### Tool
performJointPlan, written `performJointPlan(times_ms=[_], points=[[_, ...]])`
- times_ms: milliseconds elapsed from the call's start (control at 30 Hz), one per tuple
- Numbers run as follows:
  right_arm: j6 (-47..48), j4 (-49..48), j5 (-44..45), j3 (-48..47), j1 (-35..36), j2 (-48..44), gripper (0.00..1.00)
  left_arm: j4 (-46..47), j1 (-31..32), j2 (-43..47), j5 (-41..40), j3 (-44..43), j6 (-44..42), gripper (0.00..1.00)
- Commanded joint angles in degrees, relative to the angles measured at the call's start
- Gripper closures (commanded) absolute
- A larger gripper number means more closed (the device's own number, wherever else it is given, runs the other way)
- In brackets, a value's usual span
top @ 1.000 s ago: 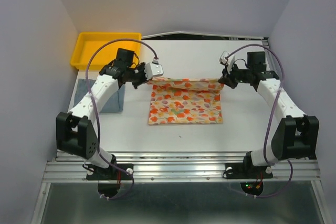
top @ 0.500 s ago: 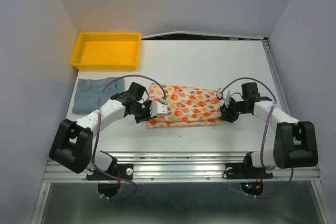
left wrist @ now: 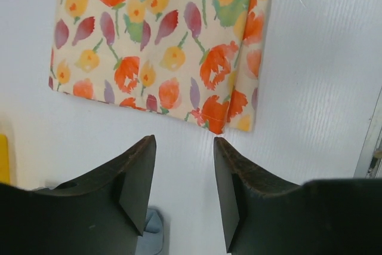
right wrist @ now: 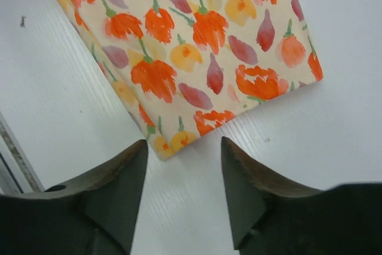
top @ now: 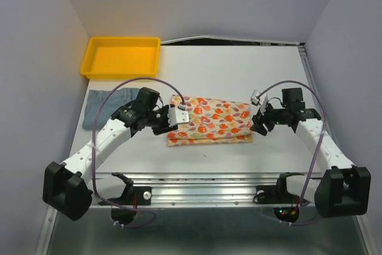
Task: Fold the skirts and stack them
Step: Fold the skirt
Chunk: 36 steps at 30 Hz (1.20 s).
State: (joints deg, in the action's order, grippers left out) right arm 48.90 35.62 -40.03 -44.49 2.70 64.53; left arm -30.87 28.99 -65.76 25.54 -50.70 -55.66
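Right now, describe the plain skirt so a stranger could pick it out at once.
Start at the yellow tray in the far left corner of the table. Just nearer than it, at the left edge, lies the blue-grey skirt. Unlike the floral skirt at mid-table, it carries no print.

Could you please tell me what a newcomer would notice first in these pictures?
The folded floral skirt at the table's middle stands out, the left claw and right claw open and empty at its ends. A yellow tray sits in the far left corner, a blue-grey skirt just nearer.
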Motion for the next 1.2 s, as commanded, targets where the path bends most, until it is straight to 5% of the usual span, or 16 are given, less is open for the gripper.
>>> performJointPlan(times_ms=[0,300,700,967,1167], points=[[-12.4,-0.6,-2.6,-5.8,2.0,4.4,0.46,3.8,0.2,-2.7,0.0,-3.5,9.1,0.51],[-12.1,-6.3,6.8,-5.6,11.4,20.3,0.59,12.4,2.0,-16.4,-2.7,-1.5,18.6,0.64],[-10.6,-2.7,11.2,3.5,26.0,17.6,0.61,12.4,1.6,-35.9,-5.9,-5.1,25.2,0.75],[-23.1,-6.4,6.5,-2.3,36.8,21.2,0.54,6.9,1.2,-55.0,-12.0,-34.3,24.9,0.78],[-34.7,-9.2,2.3,-10.9,36.9,19.0,0.43,4.2,-4.7,-56.9,-14.9,-49.7,25.2,0.58]])
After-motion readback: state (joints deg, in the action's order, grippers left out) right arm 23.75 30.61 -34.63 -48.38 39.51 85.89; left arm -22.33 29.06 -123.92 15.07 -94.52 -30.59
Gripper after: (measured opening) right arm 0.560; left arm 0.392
